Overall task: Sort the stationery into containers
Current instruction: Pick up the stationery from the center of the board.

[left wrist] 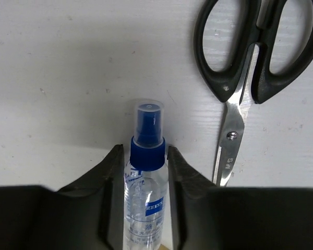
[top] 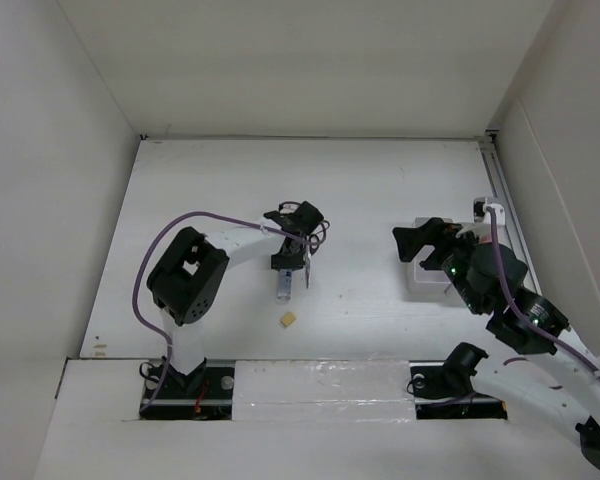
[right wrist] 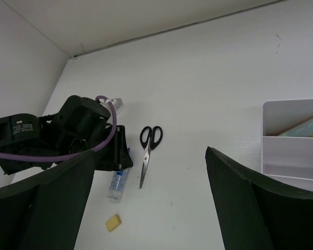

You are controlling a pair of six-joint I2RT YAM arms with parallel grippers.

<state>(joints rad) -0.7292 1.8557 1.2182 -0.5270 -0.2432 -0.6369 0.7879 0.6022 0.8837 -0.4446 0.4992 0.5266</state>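
Note:
A clear spray bottle [left wrist: 146,192] with a blue cap lies flat on the white table. My left gripper [left wrist: 143,156] is shut on it, both fingers pressed against its sides just below the cap. From above, the bottle [top: 284,288] sticks out under the left gripper [top: 288,268]. Black-handled scissors [left wrist: 235,99] lie closed just to the bottle's right. A small yellow eraser [top: 288,320] sits nearer the bases. My right gripper [top: 415,245] hovers open and empty over the right side, beside the white containers [right wrist: 289,151]. In the right wrist view the bottle [right wrist: 117,183], scissors [right wrist: 148,148] and eraser [right wrist: 113,222] lie far ahead.
The white bin has dividers, and a pale item and something orange show in its far compartment. White walls close off the table at the back and on both sides. A rail [top: 500,190] runs along the right edge.

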